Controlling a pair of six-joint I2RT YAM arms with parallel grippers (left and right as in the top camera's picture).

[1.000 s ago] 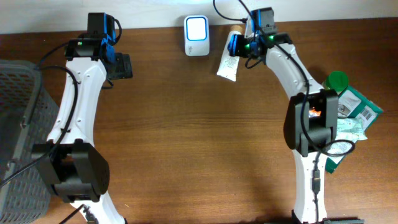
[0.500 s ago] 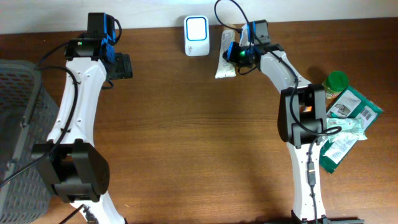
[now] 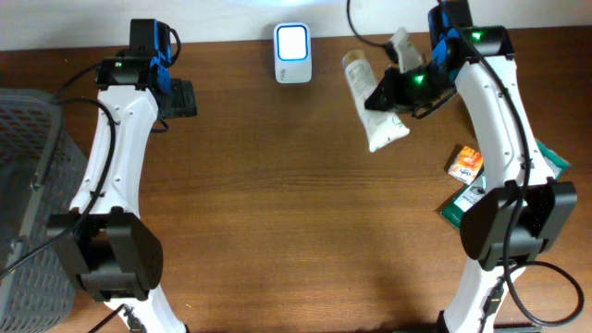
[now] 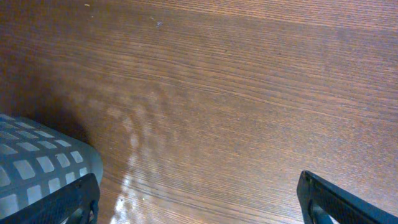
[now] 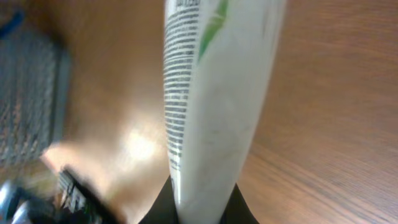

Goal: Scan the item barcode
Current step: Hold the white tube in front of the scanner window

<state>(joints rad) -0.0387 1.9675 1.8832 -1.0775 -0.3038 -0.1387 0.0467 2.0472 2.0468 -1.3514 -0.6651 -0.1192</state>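
Wooden table (image 3: 277, 203), grey basket (image 3: 28, 139) at left edge. Right gripper (image 3: 396, 88) clamped on white tube (image 3: 381, 129), print blurred; left gripper (image 3: 180, 97) spread wide apart

Brown wood-grain counter (image 3: 277, 203).
A pale strip (image 3: 222, 11) runs along its far edge; soft glare sheens the grain in the left wrist view.

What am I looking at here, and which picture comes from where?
Two robot arms stand at a wooden table. One picture looks down from above; the other two come from a camera on each wrist. The right gripper is shut on a white tube, whose printed side fills the right wrist view. The left gripper hangs open, holding nothing. A white scanner sits at the far edge, a grey basket on the left, some packets on the right.
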